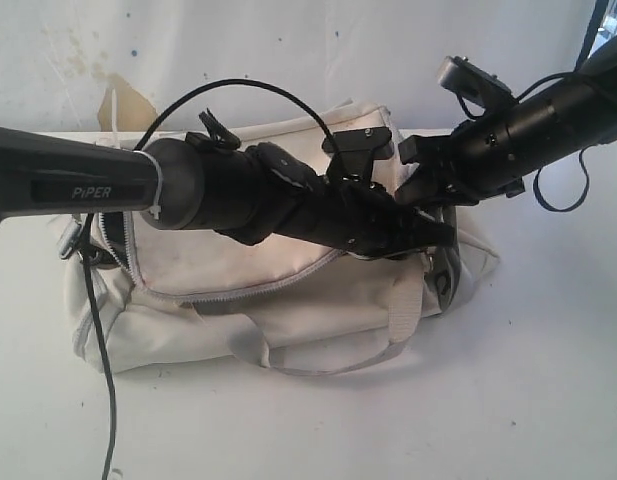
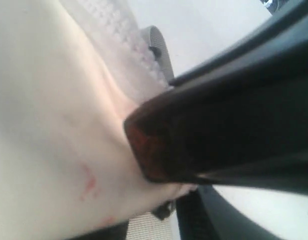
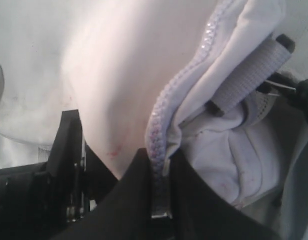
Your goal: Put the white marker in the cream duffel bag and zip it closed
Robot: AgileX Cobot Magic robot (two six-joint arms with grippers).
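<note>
The cream duffel bag (image 1: 248,270) lies on the table with its stained top flap up, and the grey zipper (image 1: 238,290) runs along the front of the flap. My left gripper (image 1: 428,235) reaches across to the bag's right end. In the left wrist view its fingers (image 2: 144,145) press into the cream fabric (image 2: 44,125), still partly open and closing. My right gripper (image 1: 413,190) meets it there, shut on the zipper edge (image 3: 161,150) of the bag. The white marker is out of view.
The bag's pale webbing handles (image 1: 318,360) droop over its front side. A grey webbing strap (image 3: 248,70) lies by the bag's end. A black cable (image 1: 98,350) hangs down at the left. White tabletop (image 1: 488,400) surrounds the bag.
</note>
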